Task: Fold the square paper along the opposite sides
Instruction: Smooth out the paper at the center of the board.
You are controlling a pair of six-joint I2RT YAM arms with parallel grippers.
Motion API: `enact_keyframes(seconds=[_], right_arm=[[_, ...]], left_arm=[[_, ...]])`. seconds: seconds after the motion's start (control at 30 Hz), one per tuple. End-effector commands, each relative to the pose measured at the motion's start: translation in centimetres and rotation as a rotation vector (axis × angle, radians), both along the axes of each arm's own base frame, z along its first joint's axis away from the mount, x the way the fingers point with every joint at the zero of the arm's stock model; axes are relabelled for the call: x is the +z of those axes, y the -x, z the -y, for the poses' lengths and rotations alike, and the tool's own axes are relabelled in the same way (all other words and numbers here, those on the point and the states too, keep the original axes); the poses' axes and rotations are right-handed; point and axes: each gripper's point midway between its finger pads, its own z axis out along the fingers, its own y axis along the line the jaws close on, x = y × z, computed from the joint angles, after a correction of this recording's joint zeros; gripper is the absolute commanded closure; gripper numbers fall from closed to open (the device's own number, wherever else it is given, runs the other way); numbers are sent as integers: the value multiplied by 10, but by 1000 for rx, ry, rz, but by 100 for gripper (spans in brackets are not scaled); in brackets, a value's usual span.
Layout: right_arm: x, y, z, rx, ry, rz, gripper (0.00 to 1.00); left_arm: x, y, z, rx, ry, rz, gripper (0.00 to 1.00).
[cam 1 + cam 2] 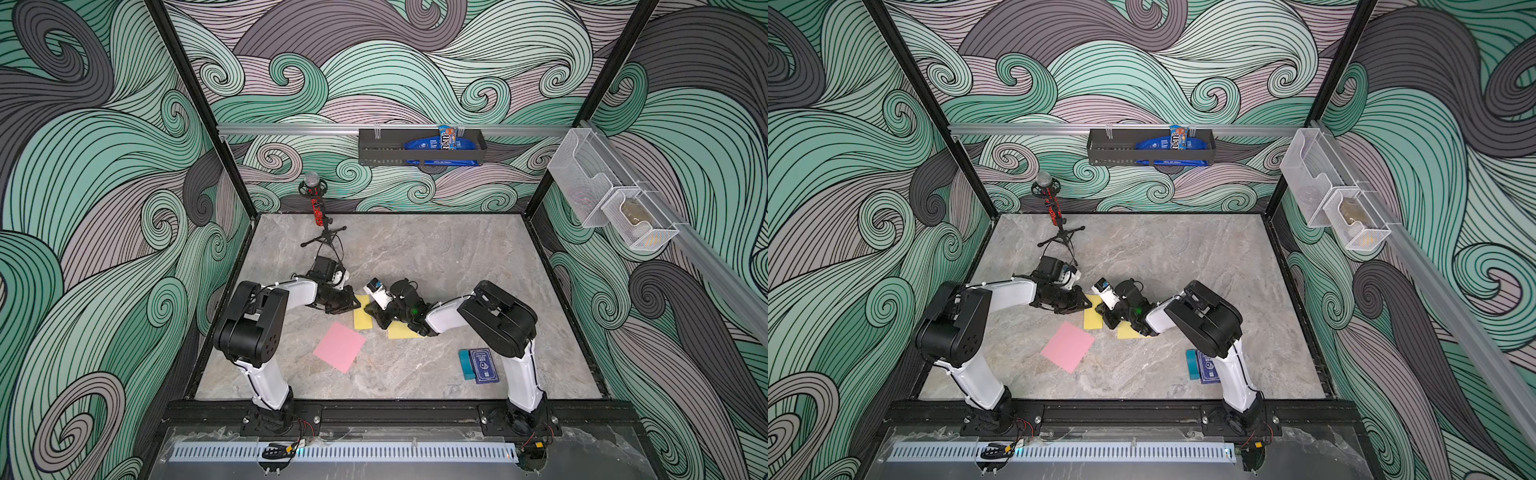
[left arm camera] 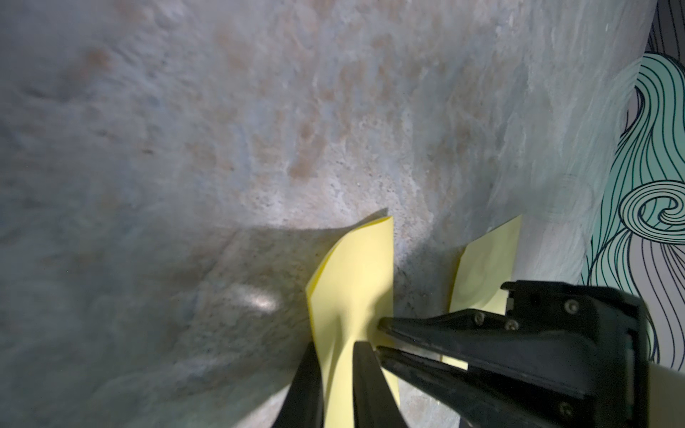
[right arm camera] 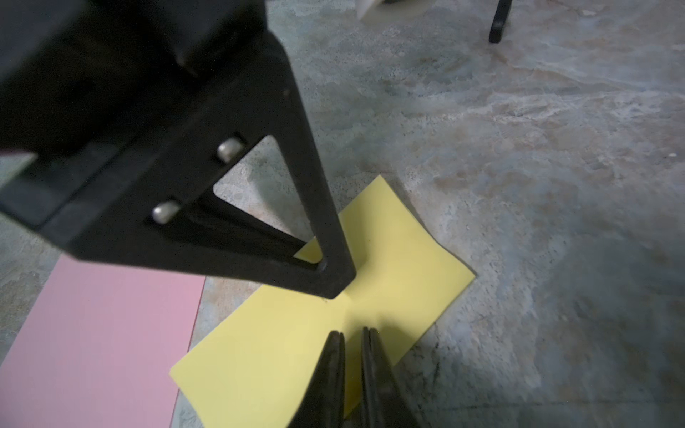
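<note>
Left end effector [image 2: 336,346] low, slightly parted

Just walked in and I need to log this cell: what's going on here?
Both arms meet over a yellow paper. It looks already folded into a double-layered rectangle. The left gripper straddles one end, jaws slightly apart. The right gripper touches the paper's middle with jaws almost together, and whether it pinches the sheet is unclear. A pink paper lies flat and untouched beside it.
</note>
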Motion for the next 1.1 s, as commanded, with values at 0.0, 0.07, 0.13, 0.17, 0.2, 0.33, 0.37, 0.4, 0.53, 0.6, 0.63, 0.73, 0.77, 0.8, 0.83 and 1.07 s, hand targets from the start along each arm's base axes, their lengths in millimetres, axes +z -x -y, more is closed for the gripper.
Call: enact_keyframes(seconds=[0.0, 0.07, 0.13, 0.17, 0.2, 0.33, 0.37, 0.4, 0.53, 0.6, 0.63, 0.73, 0.77, 0.8, 0.83, 1.07], right_arm=[[-12, 10, 8, -6, 42, -40, 86], [-11, 10, 8, -5, 41, -39, 86], [-11, 10, 8, -6, 40, -38, 86], [-11, 10, 8, -6, 41, -38, 86], [-11, 10, 8, -8, 41, -38, 86], [-11, 10, 8, -5, 40, -39, 86], [-10, 11, 7, -3, 38, -38, 86], [-9, 10, 7, -3, 37, -35, 86], [1, 8, 4, 9, 25, -14, 85], [13, 7, 1, 21, 11, 13, 85], [19, 6, -1, 26, 3, 29, 85], [31, 9, -7, 54, -2, 88, 85], [31, 12, -8, 67, 3, 106, 85], [29, 15, -8, 76, 9, 122, 85], [26, 18, -8, 84, 17, 134, 85], [-27, 39, 21, 103, 157, 118, 86]], left_arm=[[-14, 20, -6, -8, -53, -68, 82], [-14, 20, -5, -8, -53, -66, 83], [-15, 20, -5, -9, -53, -69, 84], [-15, 20, -5, -9, -54, -69, 84], [-15, 19, -5, -9, -55, -68, 85], [-15, 19, -5, -9, -56, -67, 88], [-15, 19, -5, -8, -58, -68, 90], [-15, 19, -5, -9, -59, -68, 93], [-17, 19, -6, -8, -64, -71, 100], [-17, 19, -6, -8, -65, -72, 100], [-17, 19, -6, -8, -66, -72, 100], [-16, 19, -6, -8, -66, -70, 100], [-17, 19, -6, -8, -68, -70, 100], [-16, 19, -6, -8, -67, -68, 100], [-16, 18, -6, -7, -69, -67, 100], [-18, 19, -8, -4, -76, -71, 100]])
